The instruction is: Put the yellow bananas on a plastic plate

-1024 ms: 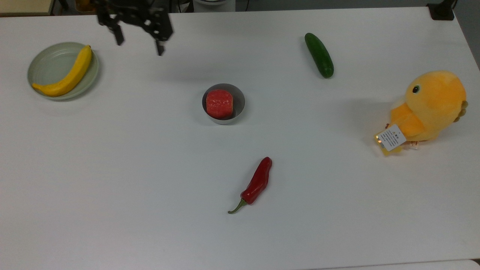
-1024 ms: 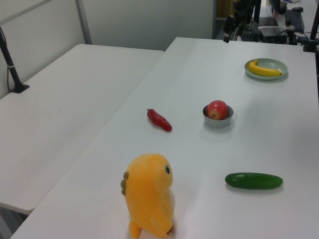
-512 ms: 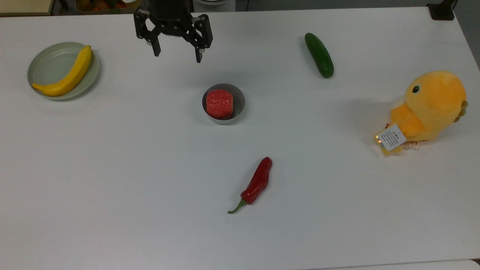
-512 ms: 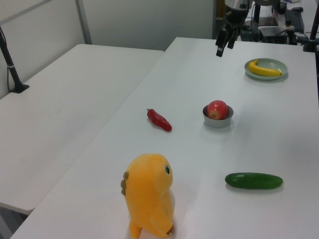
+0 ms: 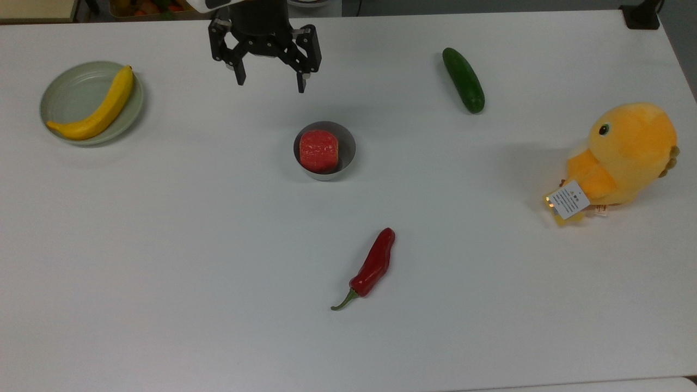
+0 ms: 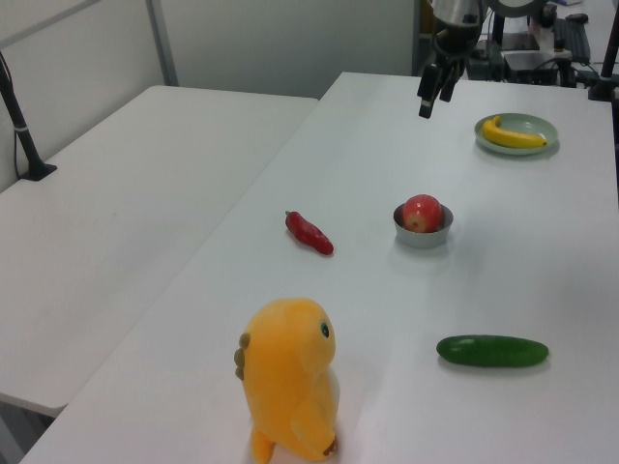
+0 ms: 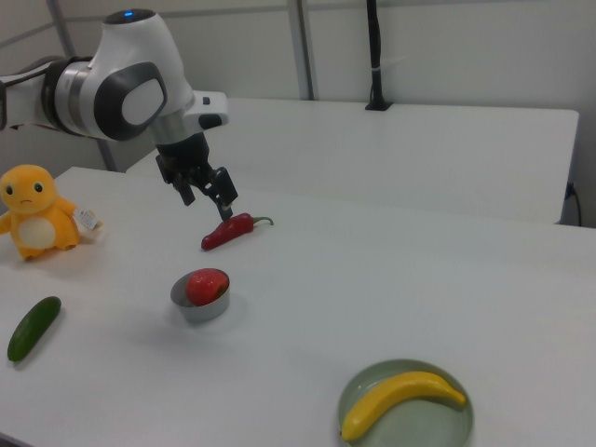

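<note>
Top view first: your yellow bananas [image 5: 93, 110] are already lying on the plastic plate [image 5: 69, 92], way over at the top view's left edge of the white table [image 5: 218, 228]. It's really one long banana, curved across the side of the plate nearer the top view's right, dark tip pointing up toward the far rim. Nothing is touching it.

Your gripper [image 5: 270, 84] hangs above bare table, well apart from the plate and off to its right in the top view. Both fingers [image 5: 239, 76] are spread wide with nothing between them, so it's let go and holding zip. It sits up-table from the small grey bowl [image 5: 342, 142], which has a red chunk [image 5: 318, 151] inside it.

Right view backs that up: the banana [image 7: 402, 402] rests inside the plate [image 7: 456, 421] near the bottom edge, and the gripper [image 7: 207, 197] points down over the table, above and in front of the bowl [image 7: 186, 303].

Other stuff scattered around: a red chili pepper [image 5: 373, 267] down the middle of the table, a green cucumber [image 5: 463, 79] toward the top view's upper right, and a yellow-orange plush bird [image 5: 626, 155] with a paper tag near the top view's right edge. In the left view the plush bird [image 6: 288, 377] stands closest to the camera and the plate [image 6: 542, 126] is far back at the left view's right.
</note>
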Robot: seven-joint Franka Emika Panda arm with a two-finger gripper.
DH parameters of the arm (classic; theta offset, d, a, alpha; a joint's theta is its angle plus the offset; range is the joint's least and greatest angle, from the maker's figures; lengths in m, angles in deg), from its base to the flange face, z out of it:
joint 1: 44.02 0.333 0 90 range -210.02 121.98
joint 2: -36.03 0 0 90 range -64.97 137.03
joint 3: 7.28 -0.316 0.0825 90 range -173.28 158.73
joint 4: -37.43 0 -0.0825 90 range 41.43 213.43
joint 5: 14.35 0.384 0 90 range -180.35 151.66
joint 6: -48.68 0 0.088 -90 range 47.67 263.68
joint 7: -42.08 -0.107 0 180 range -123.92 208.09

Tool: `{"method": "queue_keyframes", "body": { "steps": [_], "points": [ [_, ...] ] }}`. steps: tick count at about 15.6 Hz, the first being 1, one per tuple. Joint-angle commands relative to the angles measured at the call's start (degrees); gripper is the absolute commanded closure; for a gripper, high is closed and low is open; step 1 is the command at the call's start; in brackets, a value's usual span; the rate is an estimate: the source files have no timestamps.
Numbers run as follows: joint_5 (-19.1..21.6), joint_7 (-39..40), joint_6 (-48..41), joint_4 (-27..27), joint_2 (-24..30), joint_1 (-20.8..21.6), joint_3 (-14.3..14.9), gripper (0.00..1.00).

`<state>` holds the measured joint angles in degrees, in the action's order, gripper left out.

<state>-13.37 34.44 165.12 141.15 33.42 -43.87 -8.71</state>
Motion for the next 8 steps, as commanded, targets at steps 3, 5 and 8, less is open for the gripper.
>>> {"method": "queue_keyframes", "body": {
  "steps": [3, 5, 8],
  "points": [
    [-0.2, 1.8, -1.5, 2.4, 1.3, 3.7, 1.3, 0.00],
    [-0.2, 2.1, -2.2, 2.6, 1.4, 5.3, 3.2, 0.00],
    [-0.2, 1.9, -2.7, 2.5, 1.4, 5.4, 3.5, 0.00]
  ]
}}
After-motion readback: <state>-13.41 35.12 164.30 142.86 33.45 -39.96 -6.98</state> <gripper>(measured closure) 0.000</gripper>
